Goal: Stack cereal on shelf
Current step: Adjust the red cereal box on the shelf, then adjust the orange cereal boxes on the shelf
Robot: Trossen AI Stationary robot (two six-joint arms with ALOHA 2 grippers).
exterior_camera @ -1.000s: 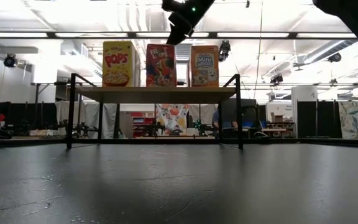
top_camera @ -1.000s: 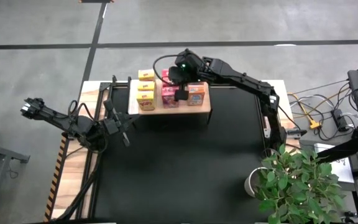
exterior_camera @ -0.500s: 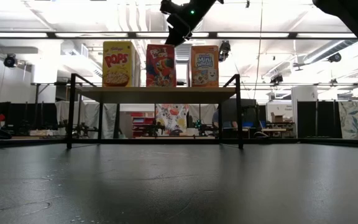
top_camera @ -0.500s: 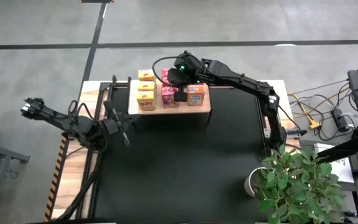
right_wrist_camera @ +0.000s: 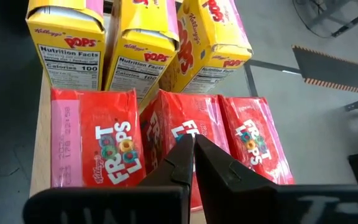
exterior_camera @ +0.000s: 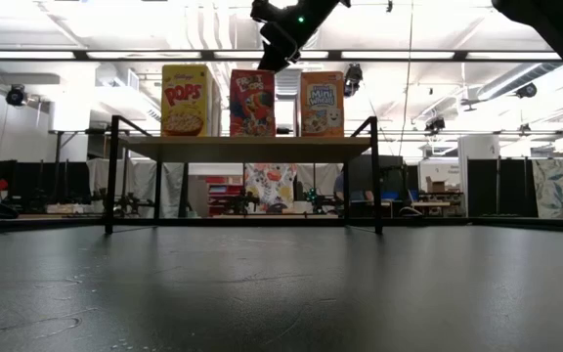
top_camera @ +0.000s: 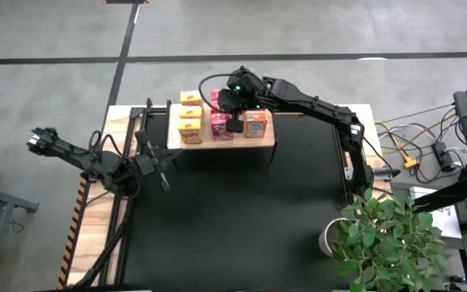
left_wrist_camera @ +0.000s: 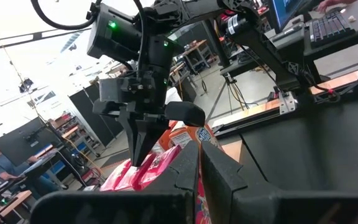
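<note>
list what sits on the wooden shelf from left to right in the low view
yellow Pops box → red Froot Loops box → orange Mini-Wheats box, all upright on the shelf, with the right gripper hanging shut above the red one.

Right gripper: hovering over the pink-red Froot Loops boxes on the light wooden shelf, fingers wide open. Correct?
Not quite. The right gripper does hover over the pink-red Froot Loops boxes on the light wooden shelf, but its fingers are shut, tips together, holding nothing. The right wrist view shows it.
</note>
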